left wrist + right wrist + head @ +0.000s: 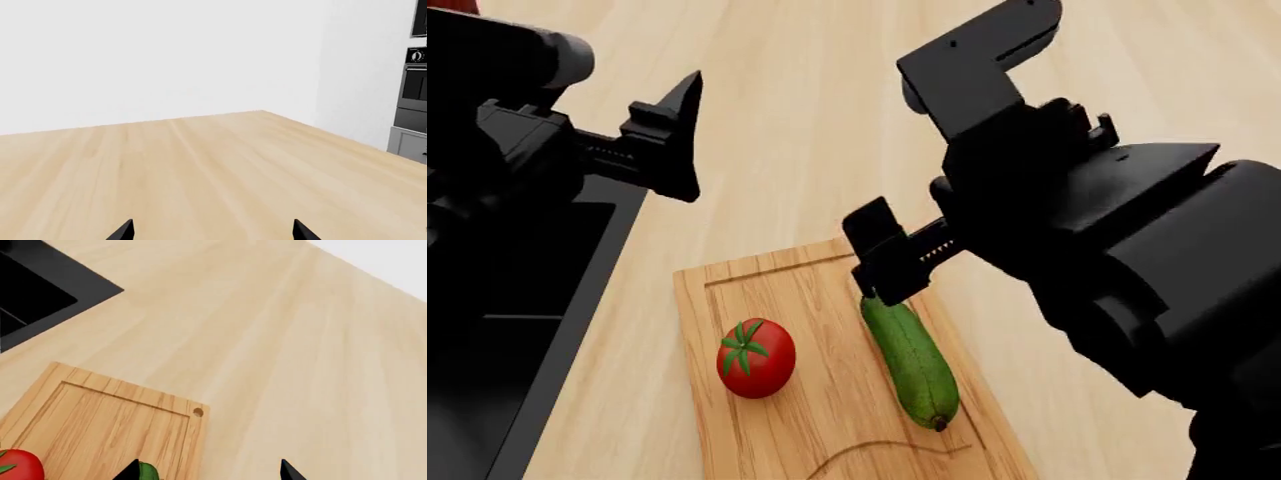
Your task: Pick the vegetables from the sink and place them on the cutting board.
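The right gripper, nearest the head camera, hung just above the far end of the cucumber with its jaws spread wide and gripping nothing. The cucumber and the tomato both lay on the cutting board, side by side but apart, beside the sink, while the left gripper stood wide and empty over the countertop. With both vegetables placed, the task looked done; the sensible move would be to lift the right arm straight up, so a fingertip did not nudge the cucumber.
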